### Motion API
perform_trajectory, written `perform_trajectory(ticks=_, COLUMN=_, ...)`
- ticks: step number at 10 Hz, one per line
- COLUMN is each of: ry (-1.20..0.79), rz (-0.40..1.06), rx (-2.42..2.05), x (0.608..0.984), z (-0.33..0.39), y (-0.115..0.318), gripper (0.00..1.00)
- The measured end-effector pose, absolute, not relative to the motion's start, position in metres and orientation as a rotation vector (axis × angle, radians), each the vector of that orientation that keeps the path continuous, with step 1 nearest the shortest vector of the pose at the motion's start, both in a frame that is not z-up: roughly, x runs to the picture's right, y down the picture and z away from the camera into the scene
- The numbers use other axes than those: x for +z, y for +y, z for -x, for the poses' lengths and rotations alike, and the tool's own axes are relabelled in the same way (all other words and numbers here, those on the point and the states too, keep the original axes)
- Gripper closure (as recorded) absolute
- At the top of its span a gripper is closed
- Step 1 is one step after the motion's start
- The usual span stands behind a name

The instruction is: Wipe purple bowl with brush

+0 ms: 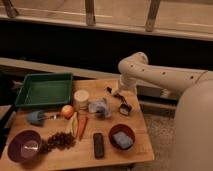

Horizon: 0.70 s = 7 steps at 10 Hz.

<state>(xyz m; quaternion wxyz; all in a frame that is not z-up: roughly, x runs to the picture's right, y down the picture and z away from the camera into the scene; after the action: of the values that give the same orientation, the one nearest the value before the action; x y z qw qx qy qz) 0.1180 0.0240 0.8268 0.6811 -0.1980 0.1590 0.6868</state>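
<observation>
The purple bowl [25, 146] sits at the table's front left corner, with nothing in it. The brush [119, 100] lies on the table at the back right, its slim black handle pointing away and its dark head toward the front. My gripper [118, 93] hangs at the end of the white arm [150, 75], right over the brush handle. Its fingers stand open and I cannot tell whether they touch the handle. The bowl is far to the left of the gripper, across the table.
A green tray [45, 90] fills the back left. Between bowl and brush lie a blue utensil [37, 117], an apple [67, 111], a white cup [81, 97], a grey cloth [100, 107], a carrot [82, 126], grapes [60, 141], a black remote [98, 145] and a dark red bowl with sponge [121, 137].
</observation>
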Motion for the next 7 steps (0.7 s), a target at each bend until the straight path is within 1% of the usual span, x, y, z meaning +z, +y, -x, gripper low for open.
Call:
perform_trajectory(ticks=4, ry=0.361, rz=0.441, rx=1.543, x=0.826, z=-0.121, y=0.024, gripper=0.20)
perform_trajectory(ticks=7, ry=0.363, rz=0.428, rx=1.563, x=0.840, z=-0.124, y=0.023, gripper=0.20)
